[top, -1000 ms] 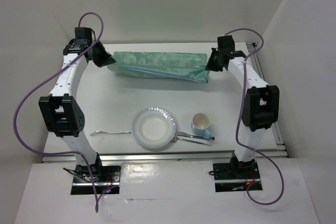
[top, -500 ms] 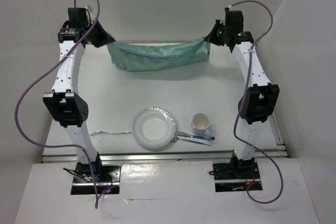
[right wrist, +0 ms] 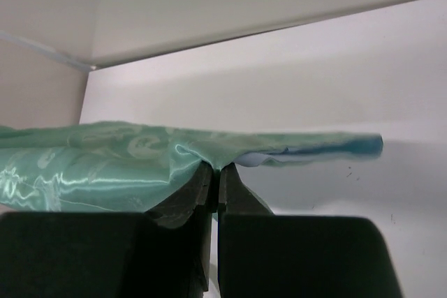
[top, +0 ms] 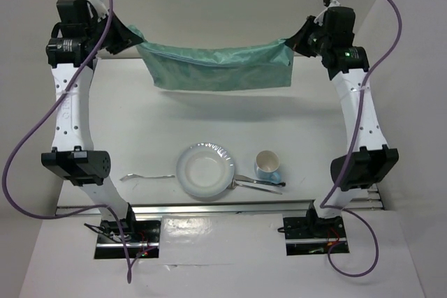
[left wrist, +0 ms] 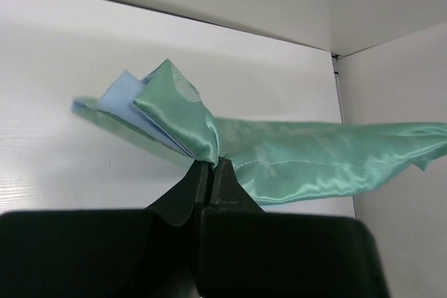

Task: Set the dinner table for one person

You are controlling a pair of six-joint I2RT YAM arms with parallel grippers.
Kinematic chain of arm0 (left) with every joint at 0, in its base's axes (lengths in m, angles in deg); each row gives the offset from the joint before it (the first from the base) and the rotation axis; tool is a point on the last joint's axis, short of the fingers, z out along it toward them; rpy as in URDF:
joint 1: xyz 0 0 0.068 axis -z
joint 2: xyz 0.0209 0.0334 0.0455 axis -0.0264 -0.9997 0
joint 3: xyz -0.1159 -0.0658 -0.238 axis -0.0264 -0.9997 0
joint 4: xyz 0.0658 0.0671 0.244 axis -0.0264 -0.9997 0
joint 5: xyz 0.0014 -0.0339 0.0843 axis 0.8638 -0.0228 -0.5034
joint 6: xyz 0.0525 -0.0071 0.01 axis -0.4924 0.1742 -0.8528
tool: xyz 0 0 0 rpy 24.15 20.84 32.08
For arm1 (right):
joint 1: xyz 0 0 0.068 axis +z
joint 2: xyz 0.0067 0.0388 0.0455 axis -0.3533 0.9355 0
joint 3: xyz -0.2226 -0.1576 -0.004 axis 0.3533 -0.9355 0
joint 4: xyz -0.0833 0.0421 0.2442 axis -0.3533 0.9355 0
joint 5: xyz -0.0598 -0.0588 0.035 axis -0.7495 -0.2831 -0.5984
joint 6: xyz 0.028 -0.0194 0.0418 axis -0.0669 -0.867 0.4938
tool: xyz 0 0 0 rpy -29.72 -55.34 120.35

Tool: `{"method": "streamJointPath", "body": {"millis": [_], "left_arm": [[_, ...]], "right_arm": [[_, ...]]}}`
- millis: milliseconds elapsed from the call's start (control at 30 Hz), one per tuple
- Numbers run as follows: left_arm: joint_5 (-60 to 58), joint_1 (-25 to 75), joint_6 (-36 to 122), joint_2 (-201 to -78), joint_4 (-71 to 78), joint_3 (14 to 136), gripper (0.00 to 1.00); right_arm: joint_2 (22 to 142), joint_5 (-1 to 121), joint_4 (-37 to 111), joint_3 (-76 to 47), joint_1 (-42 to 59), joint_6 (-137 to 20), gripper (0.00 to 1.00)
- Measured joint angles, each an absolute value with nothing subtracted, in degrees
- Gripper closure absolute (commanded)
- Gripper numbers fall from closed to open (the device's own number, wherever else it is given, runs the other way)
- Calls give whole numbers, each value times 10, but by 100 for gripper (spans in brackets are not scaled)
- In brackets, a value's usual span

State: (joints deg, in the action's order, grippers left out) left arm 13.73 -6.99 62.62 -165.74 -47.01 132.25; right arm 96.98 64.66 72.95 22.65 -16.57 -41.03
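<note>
Hoisted high over the far half of the dinner table [top: 209, 113]: teal-green cloth mat [top: 216, 68], stretched left to right, sagging mid-span, clear of the white top. Left corner pinched in the left gripper [left wrist: 211, 165], jaws clamped tight on fabric; right corner likewise in the right gripper [right wrist: 215, 169]. Near the front rail, plate [top: 204, 171], fork [top: 147, 176] apart on its left, cup [top: 267, 165] to its right, cutlery [top: 260, 184] touching the rim.

My left arm [top: 70, 102] stands tall at the far side, wrist high and turned inward; my left gripper [top: 128, 37] has its jaws pinched tight on one end of the cloth mat [top: 216, 68]; my right arm [top: 360, 113] mirrors that pose; my right gripper [top: 302, 38] is clamped just as tight on the opposite end.
</note>
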Motion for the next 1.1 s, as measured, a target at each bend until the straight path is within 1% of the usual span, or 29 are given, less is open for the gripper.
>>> {"method": "streamJointPath", "body": {"millis": [133,333,533,667,800,867,1000,1100], "left_arm": [[148,-88,614,-1650,-489,1337,100],[156,-95,602,-1662,-499,1359,100],[184,-95,602,-1765,-499,1422,100],[204,-95,607,-1830,-488,1428,100],[226,-97,621,-1862,-454,1435,100],[235,-99,625,-1861,-431,1436,100],[256,-112,638,-1844,-383,1431,100],[259,-127,642,-1812,-365,1402,100]], "right_arm": [[934,648,733,229,-172,-410,100],[955,658,729,255,-173,-410,100],[1081,677,720,346,-179,-398,100],[1150,696,711,382,-180,-380,100],[1214,711,698,451,-180,-369,100],[1224,715,689,466,-180,-367,100],[1216,722,662,449,-182,-365,100],[1179,722,636,364,-183,-368,100]]}}
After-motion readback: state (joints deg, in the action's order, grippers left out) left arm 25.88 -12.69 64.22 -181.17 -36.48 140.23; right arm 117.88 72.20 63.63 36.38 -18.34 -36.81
